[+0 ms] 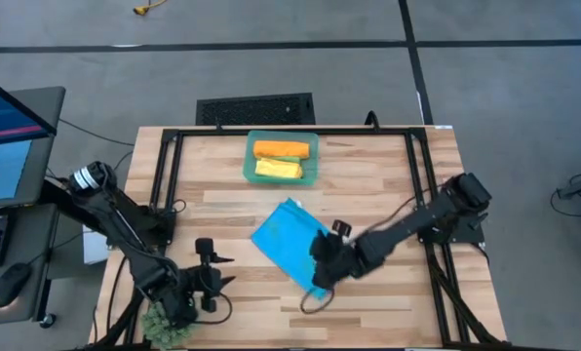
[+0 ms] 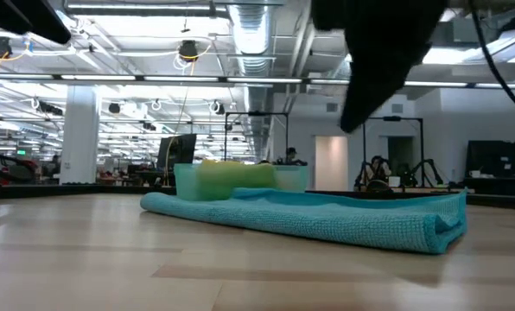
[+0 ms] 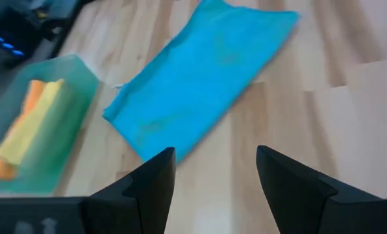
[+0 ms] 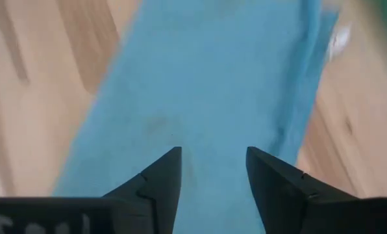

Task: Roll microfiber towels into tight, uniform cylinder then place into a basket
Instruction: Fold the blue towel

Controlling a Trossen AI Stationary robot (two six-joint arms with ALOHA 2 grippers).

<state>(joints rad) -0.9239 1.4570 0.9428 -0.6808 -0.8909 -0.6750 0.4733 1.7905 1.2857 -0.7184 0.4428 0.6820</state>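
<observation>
The right gripper (image 4: pixel 210 170) hangs just over the near end of the blue towel (image 1: pixel 289 244), its two fingers apart with nothing between them. That towel lies folded into a long flat strip on the table (image 1: pixel 388 175), a little way in front of the basket (image 1: pixel 313 175) and pointing slantwise toward it.

To my eye the roll is only about to start. It would go best if the fingers caught the short end squarely, both layers at once, and turned it over snugly along the strip's length, so the cylinder comes out even and does not cone or loosen.

The left gripper (image 3: pixel 214 174) waits off to the left of the towel, about half open and empty.

By my count: one blue towel on the table, two rolls in the basket, an orange towel (image 1: pixel 281 149) and a yellow towel (image 1: pixel 278 169) side by side, and one basket. I see no green cloth.
</observation>
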